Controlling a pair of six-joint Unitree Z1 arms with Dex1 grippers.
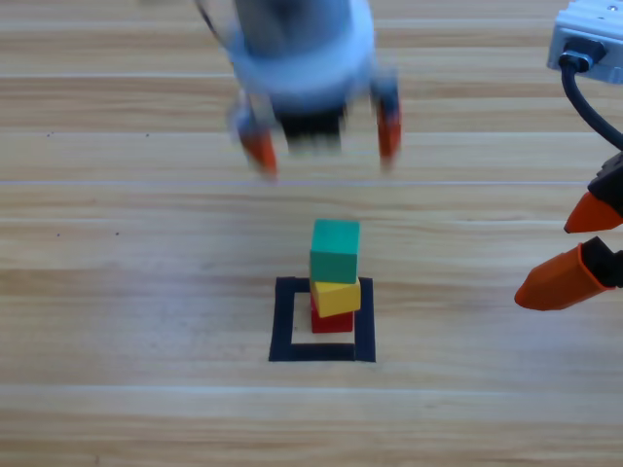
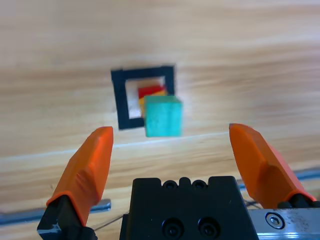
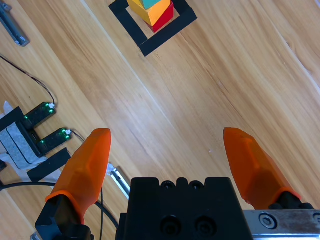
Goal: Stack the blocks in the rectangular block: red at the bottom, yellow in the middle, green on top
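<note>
Inside the black tape square, the rectangular block (image 1: 285, 319), stands a stack of three cubes: red (image 1: 331, 321) at the bottom, yellow (image 1: 337, 296) in the middle and turned a little, green (image 1: 335, 250) on top. My left gripper (image 1: 322, 138) hangs open above and behind the stack, blurred, holding nothing. In the left wrist view the green cube (image 2: 163, 116) covers most of the yellow (image 2: 159, 93) and red (image 2: 150, 90), and the open gripper (image 2: 170, 150) is apart from them. My right gripper (image 1: 580, 249) waits open at the right edge. The right wrist view shows the stack's yellow cube (image 3: 150, 10) at its top edge.
The wooden table (image 1: 127, 292) stretches all round the tape square. In the right wrist view, a black device with green lights (image 3: 35, 130) and thin cables (image 3: 30, 75) lie off to the left, and a metal bar (image 3: 11, 25) shows at the upper left.
</note>
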